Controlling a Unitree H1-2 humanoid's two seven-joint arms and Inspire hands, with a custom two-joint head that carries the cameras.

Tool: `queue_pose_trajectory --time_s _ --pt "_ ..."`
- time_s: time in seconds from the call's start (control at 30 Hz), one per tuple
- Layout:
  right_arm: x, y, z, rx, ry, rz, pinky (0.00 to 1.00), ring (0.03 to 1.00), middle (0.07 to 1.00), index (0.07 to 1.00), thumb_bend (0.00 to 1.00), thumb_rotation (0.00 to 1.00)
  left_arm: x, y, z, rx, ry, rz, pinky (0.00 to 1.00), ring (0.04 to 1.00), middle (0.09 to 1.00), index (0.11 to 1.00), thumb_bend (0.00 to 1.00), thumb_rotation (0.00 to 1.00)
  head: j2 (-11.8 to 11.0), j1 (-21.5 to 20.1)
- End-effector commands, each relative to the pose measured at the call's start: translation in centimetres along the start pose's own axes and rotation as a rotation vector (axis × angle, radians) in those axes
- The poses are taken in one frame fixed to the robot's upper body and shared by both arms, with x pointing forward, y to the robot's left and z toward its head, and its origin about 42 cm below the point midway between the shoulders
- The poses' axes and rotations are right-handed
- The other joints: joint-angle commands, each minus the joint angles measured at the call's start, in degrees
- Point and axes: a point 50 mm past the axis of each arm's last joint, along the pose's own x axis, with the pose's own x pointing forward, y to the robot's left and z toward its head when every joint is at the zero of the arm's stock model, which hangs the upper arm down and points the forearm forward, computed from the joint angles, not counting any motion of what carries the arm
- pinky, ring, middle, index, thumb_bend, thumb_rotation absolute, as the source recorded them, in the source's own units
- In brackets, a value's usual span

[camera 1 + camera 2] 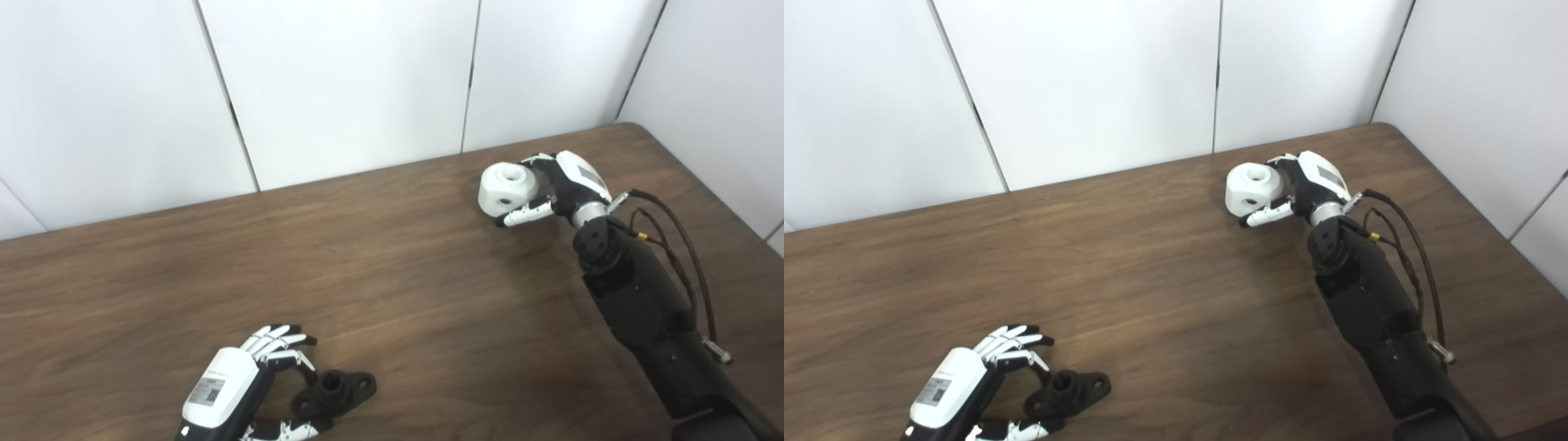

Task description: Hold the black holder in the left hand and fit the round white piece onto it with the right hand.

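The black holder (334,392) lies flat on the wooden table near the front edge, a short tube standing up from its flanged base. My left hand (245,380) sits just left of it with its fingers (278,340) above the base and the thumb below, holding it between index finger and thumb. Far back on the right, the round white piece (507,188), with a hole on top and one in its side, rests in my right hand (566,180). That hand's fingers curl behind the piece and the thumb presses its front.
The brown wooden table (398,275) runs to white wall panels at the back and right. My right forearm (649,306) with loose cables lies across the table's right side.
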Motion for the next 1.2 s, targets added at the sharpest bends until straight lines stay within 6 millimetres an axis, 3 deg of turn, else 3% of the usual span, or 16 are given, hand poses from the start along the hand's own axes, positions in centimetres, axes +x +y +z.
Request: queue_pose_trajectory --time_s 0.0,0.43,0.6,0.63,0.7,1.17 --pt "0.80 -2.96 1.97 -0.010 -0.064 -0.095 1.00 1.000 0.934 0.767 0.81 0.26 -0.75 -0.38 -0.72 0.053 0.052 -0.073 0.91 0.876 0.799 0.486 0.52 0.05 0.1 -0.1" --pt "0.68 -2.72 1.98 -0.011 -0.089 -0.093 1.00 0.999 0.931 0.737 0.68 0.27 -0.90 -0.46 -0.32 0.058 0.058 -0.084 0.91 0.878 0.804 0.486 0.52 0.06 0.3 0.1" --pt "0.62 -2.54 1.85 0.010 -0.105 -0.118 1.00 0.984 0.917 0.658 0.66 0.21 -0.94 -0.48 -0.22 0.060 0.063 -0.085 0.91 0.879 0.804 0.486 0.52 0.06 0.4 0.1" --pt "0.59 -2.50 1.83 0.015 -0.109 -0.124 1.00 0.979 0.908 0.561 0.57 0.17 -0.94 -0.48 -0.21 0.059 0.063 -0.085 0.91 0.879 0.804 0.486 0.52 0.06 0.4 0.1" --pt "0.53 -2.41 1.77 0.010 -0.117 -0.140 0.99 0.967 0.893 0.510 0.53 0.15 -0.99 -0.47 -0.20 0.061 0.063 -0.087 0.91 0.881 0.804 0.486 0.52 0.06 0.4 0.1" --pt "0.19 -2.32 1.57 0.044 -0.125 -0.201 0.86 0.916 0.831 0.489 0.51 0.14 -1.08 -0.74 -0.18 0.052 0.062 -0.077 0.90 0.877 0.801 0.486 0.52 0.06 0.9 0.3"
